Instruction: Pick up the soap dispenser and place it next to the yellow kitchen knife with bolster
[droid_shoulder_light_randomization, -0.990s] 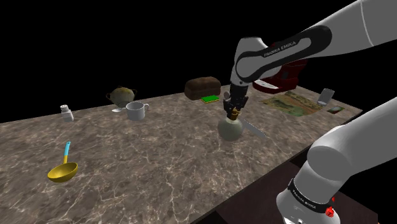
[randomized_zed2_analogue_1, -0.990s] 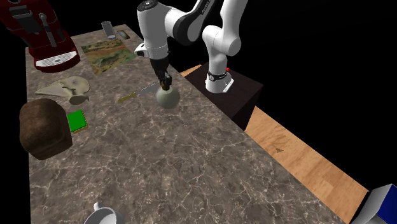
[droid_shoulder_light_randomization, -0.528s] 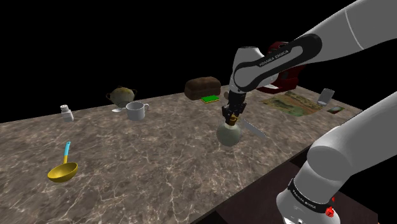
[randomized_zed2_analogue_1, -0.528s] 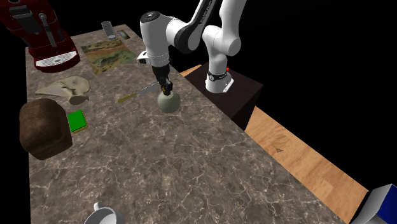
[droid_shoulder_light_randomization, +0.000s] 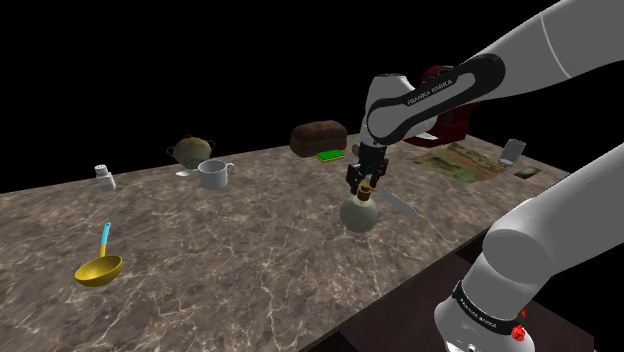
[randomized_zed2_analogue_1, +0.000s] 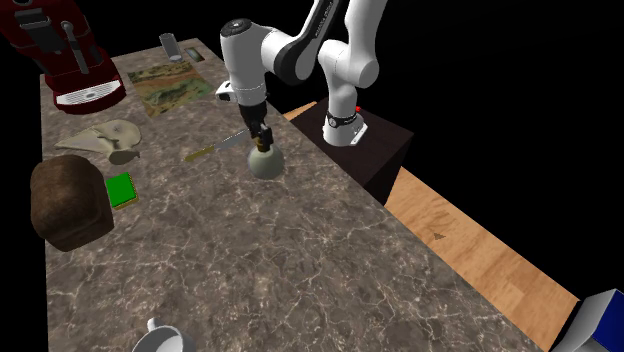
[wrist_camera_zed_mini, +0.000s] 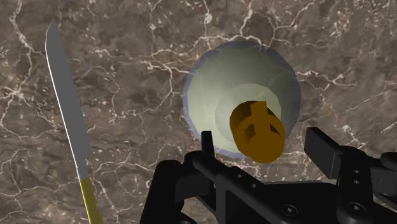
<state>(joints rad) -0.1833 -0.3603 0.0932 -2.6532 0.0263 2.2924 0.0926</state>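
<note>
In the shoulder view the soap dispenser (droid_shoulder_light_randomization: 360, 213) sits lower than a second ago, standing on the table (droid_shoulder_light_randomization: 250, 240) just beside the knife (droid_shoulder_light_randomization: 398, 203), so placement looks done. In the second exterior view it stands between the knife and the table's stand-side edge (near, not at it). In the wrist view the jaws stand apart, clear of the orange pump (wrist_camera_zed_mini: 257, 130), with free room straight up from the knife.

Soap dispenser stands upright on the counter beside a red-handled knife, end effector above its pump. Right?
No: the knife has a yellow handle, not red, as the wrist view shows. The soap dispenser does stand upright on the counter beside it, end effector above its pump.
</note>
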